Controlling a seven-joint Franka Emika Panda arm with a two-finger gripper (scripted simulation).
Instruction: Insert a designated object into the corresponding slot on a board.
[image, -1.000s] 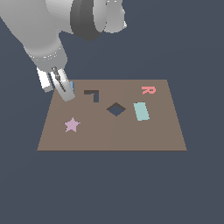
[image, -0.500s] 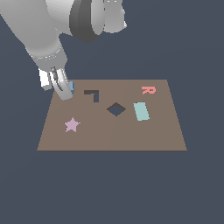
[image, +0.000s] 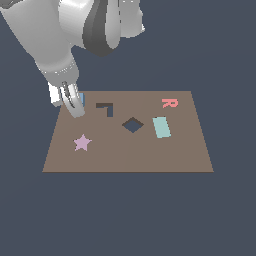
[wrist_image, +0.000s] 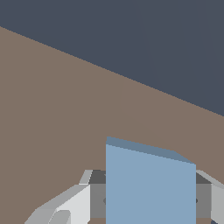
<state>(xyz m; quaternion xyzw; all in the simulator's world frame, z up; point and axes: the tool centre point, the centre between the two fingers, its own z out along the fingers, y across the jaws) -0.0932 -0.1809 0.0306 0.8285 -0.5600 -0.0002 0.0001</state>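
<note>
Gripping, it seems, a small flat medium-blue square block (wrist_image: 150, 186), the robot's grey two-finger gripper (image: 75, 102) sits at the far corner of the board on the exterior view's left. Wrist view shows the block filling the gap btwn the two light-grey fingers (wrist_image: 65, 205), its face upright toward the camera and darker top edge visible, so the jaws look closed narrow on it. Actual contact w/ the pads is hidden behind the block, so that's a best reading. In the exterior view only a sliver of blue shows beside the fingers.

Beneath is the large flat brown rectangular board (image: 130, 157). Whether the block is lifted clear of it or resting on it can't be told.

Key relation: the dark navy diamond-shaped slot (image: 132, 124) lies well apart from the gripper, toward the exterior view's right and slightly nearer the camera, approx at board centre. Its corners point along the board's edges, so the square block prob needs a turn about the vertical to match.

Between gripper and slot sits a dark L-shaped cut-out (image: 106, 108). A pink star (image: 82, 143) lies nearer the camera, below the gripper. Beyond the slot: a pale teal rectangle (image: 161, 127) and a pink letter R (image: 169, 103).
</note>
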